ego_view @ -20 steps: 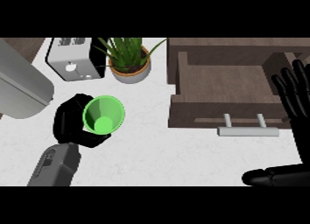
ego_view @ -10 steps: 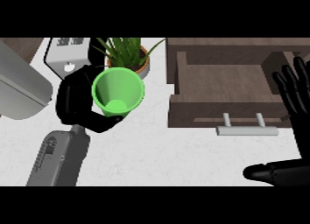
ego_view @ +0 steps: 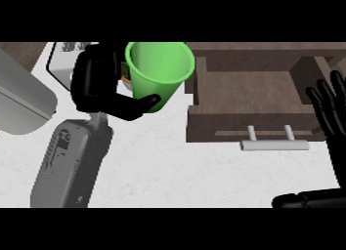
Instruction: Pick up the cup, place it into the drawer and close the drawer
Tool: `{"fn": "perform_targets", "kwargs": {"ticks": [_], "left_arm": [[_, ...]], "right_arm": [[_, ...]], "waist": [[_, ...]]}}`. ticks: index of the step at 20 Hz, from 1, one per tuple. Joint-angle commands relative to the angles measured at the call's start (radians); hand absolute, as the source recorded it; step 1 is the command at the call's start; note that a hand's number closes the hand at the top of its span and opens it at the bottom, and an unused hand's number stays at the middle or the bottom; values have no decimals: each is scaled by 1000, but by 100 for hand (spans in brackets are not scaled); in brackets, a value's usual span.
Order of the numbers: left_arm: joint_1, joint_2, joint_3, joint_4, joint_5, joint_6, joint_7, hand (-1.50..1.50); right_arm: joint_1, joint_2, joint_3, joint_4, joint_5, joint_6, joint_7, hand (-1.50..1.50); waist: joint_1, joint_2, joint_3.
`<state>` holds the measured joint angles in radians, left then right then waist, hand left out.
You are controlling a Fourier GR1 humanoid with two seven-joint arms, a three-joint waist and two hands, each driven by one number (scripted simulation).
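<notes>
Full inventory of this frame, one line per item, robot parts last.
cup: 1, green, upper centre, held up left of the drawer
drawer: 1, dark brown wood, open, upper right
drawer handle: 1, silver, on the drawer's front
toaster: 1, white, upper left, mostly hidden by the hand
grey appliance: 1, grey, left edge; cannot tell what it is
counter: 1, white marbled, centre
left hand: 1, black, curled round the cup
right hand: 1, black, open, fingers up, right edge

White counter point(ego_view: 168, 171) underfoot of everything. Grey rounded appliance point(ego_view: 13, 100) at 9 o'clock, partly off view. Toaster point(ego_view: 64, 58) at 11 o'clock, mostly hidden.
</notes>
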<state>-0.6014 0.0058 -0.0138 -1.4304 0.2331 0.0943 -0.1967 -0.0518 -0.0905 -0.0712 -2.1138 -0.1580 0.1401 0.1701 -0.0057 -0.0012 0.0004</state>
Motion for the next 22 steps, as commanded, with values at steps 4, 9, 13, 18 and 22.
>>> {"fn": "perform_targets", "kwargs": {"ticks": [4,9,13,18,22], "left_arm": [[-199,-5,24,152,-52,64,34,150],[-300,-6,-40,258,-45,147,62,150],[-396,-6,-76,382,-36,185,41,150],[-472,-6,-94,578,44,204,-70,150],[-550,-6,-100,709,78,232,-96,150]], "right_arm": [[-27,-11,-34,78,-29,29,-50,-150],[-12,-17,-28,39,-22,20,-9,-150],[-15,7,14,20,26,-8,3,-150],[-118,-7,-18,106,8,-13,-6,-150],[0,0,-14,89,6,34,-82,-150]], "waist": [[-1,2,0],[-6,2,0],[-10,3,0],[-16,7,0],[-22,7,0]]}}
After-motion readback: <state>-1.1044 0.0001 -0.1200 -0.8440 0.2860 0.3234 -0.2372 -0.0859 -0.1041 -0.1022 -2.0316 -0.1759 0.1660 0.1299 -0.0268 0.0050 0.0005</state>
